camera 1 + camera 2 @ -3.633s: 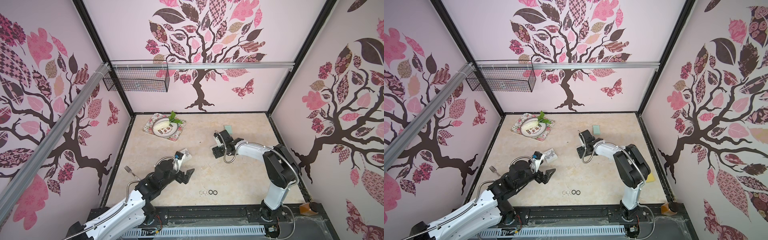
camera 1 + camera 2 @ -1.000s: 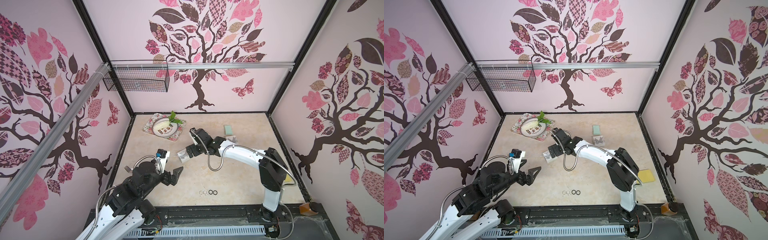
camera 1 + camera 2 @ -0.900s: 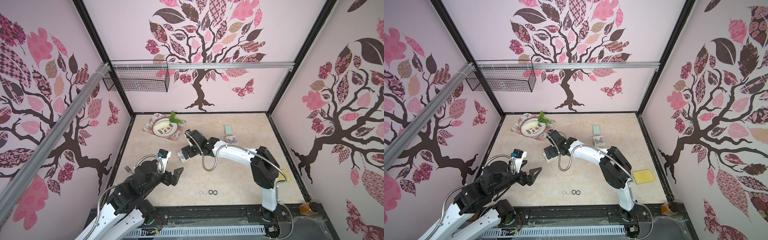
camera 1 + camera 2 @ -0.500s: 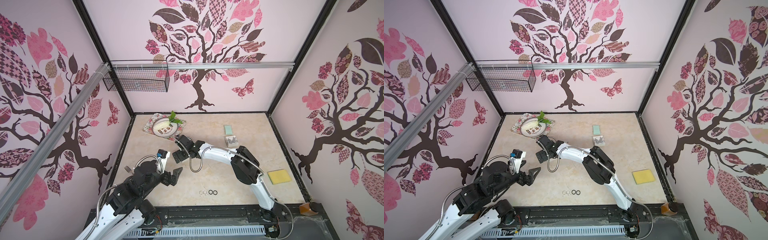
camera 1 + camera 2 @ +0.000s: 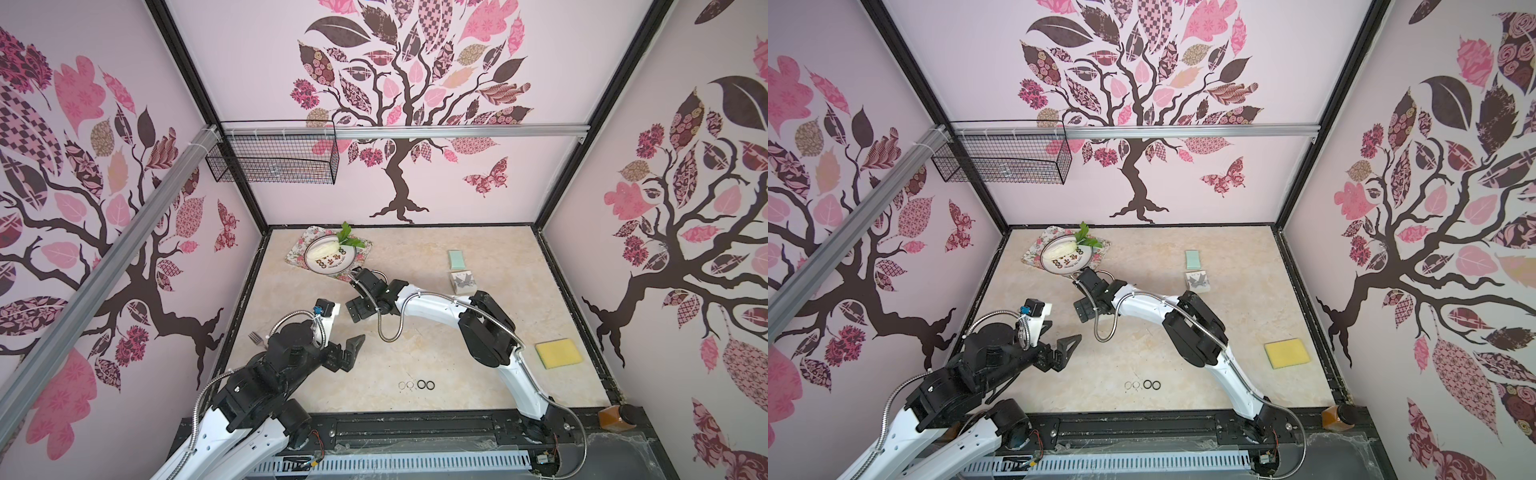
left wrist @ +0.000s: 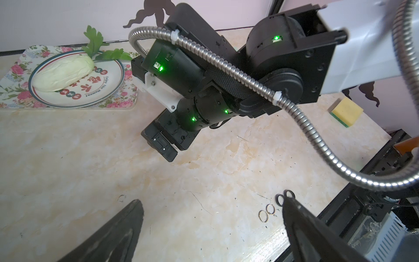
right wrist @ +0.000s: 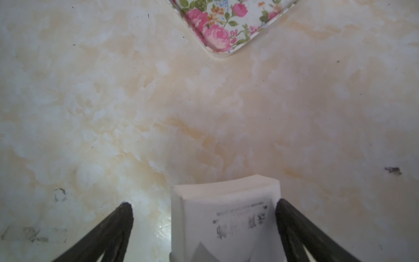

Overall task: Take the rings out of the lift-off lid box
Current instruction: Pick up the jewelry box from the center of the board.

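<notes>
both jaws of the left end effector (image 5: 353,352) gape, empty. right end effector (image 7: 203,202) stands wide astride a white box (image 7: 226,217), ungripped, seen only in its wrist view. four rings (image 5: 417,385) lie on the worktop (image 5: 457,365) near its front edge.

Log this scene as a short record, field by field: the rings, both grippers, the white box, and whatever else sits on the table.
rings: four in a row on the table near its front edge, two silvery and two black
left gripper: open, empty, above the table
right gripper: open, low beside the tray corner
box: white, between the right fingers, a clear gap on one side, not clamped
tray: floral, far left, carries a plate
sponge: yellow, right side
</notes>
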